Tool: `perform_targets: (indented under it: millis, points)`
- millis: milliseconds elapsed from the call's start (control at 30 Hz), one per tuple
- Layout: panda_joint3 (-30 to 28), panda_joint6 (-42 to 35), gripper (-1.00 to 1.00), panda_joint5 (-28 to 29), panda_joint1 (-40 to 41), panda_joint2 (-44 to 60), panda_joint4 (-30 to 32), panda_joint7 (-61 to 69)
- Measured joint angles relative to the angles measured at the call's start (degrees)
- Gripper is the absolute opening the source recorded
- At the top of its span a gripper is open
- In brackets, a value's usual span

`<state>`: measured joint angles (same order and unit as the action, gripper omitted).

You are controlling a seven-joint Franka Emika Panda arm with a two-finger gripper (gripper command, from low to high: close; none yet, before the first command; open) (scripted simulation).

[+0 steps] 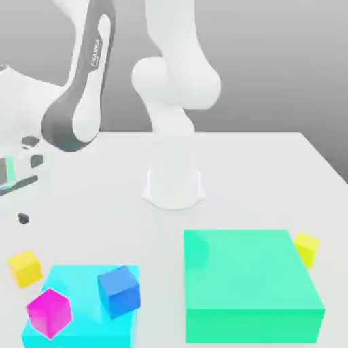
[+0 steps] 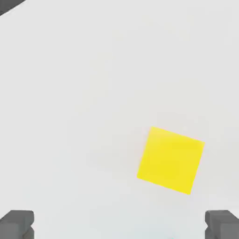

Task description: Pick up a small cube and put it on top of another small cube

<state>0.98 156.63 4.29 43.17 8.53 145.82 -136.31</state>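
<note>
counter [image 1: 258, 170] is a plain white slab with everything sitting on it; arm [image 1: 85, 88] comes off its white base [image 1: 174, 187] and swings out toward the exterior view's left edge. biggest thing is the green block [image 1: 248, 282], low and flat, on the exterior view's right. next the cyan slab [image 1: 75, 319] on the exterior view's left, carrying the blue cube [image 1: 119, 291] and the magenta cube [image 1: 49, 312], both tilted on it, close but not touching as far as i can tell. golden-yellow small cube [image 1: 25, 267] sits flat on the bare counter just off the cyan slab's far left corner, apart from it. paler lemon-yellow cube [image 1: 306, 249] is tucked against the green block's far right corner, not the target. claw [image 2: 119, 224] is spread wide and holding nothing, only the two dark fingertips [image 2: 16, 224] showing at the hand view's edge. hand view has the golden cube [image 2: 171, 159] on bare counter, off the claw's centre line and turned skew to the finger axis. judgement: this is the approach to the pick, nothing grasped yet. to do it well: shift sideways until the cube is centred between the fingers, roll the wrist so the pads meet two flat faces rather than corners, then go straight down. stay clear of the cyan slab's edge. a skewed grip would probably twist the cube and spoil the stack later.
</note>
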Motion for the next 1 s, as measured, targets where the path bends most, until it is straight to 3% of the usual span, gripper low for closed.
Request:
perform_targets:
  millis: [100, 233, 267, 500, 700, 1000]
  points:
    - [-0.18, 3.01, 0.0, -3.45, 1.23, 4.51, 0.37, -2.19]
    - [-0.42, 9.47, 0.0, -3.76, 1.26, 12.7, -1.03, -2.72]
    - [-0.53, 10.48, -1.0, -3.68, 1.18, 13.99, -1.27, -2.78]
    - [-0.49, 10.52, -1.0, -3.74, 1.21, 13.88, -1.25, -2.77]
    - [0.58, 1.1, -1.0, -3.47, 0.51, 2.68, 0.5, -2.47]
    - [11.65, -16.11, -1.0, -4.99, -19.3, -11.03, -3.02, 5.81]
